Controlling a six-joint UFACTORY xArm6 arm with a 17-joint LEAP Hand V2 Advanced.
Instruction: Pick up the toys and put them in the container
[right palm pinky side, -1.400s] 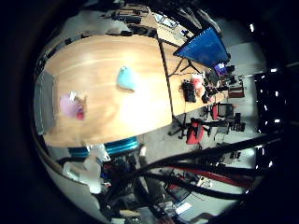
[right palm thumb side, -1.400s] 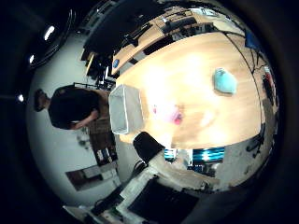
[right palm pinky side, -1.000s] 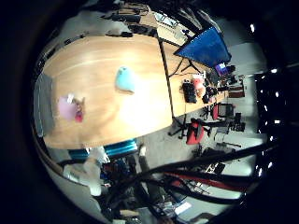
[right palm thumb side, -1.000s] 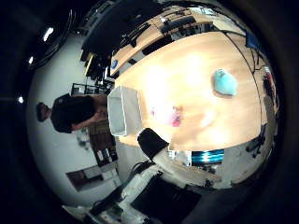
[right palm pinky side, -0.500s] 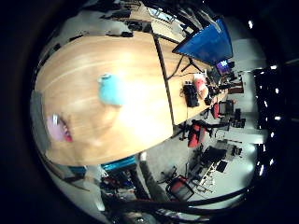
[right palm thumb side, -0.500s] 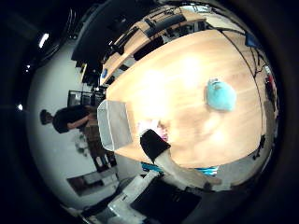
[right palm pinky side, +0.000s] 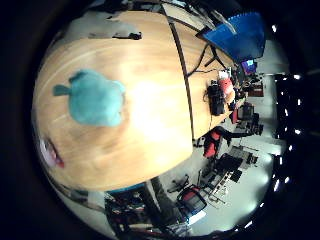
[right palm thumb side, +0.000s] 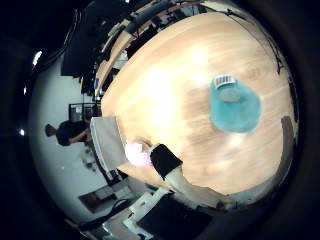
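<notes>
On the wooden tabletop lay a teal toy, apart from the hand, whose black fingertip reached beside a pink toy near the grey container. The hand held nothing; how far it was open couldn't be told.

We see a teal toy with a white tag, a pink toy, a grey container, a light wood table.

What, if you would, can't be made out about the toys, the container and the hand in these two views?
- Pink toy: partly behind a finger in the thumb-side view; cut by the edge in the little-finger view.
- Container: seen at a slant, so its inside is hidden.
- Teal toy: its shape is blurred.
- Hand: only one finger shows; open or shut unclear.
</notes>
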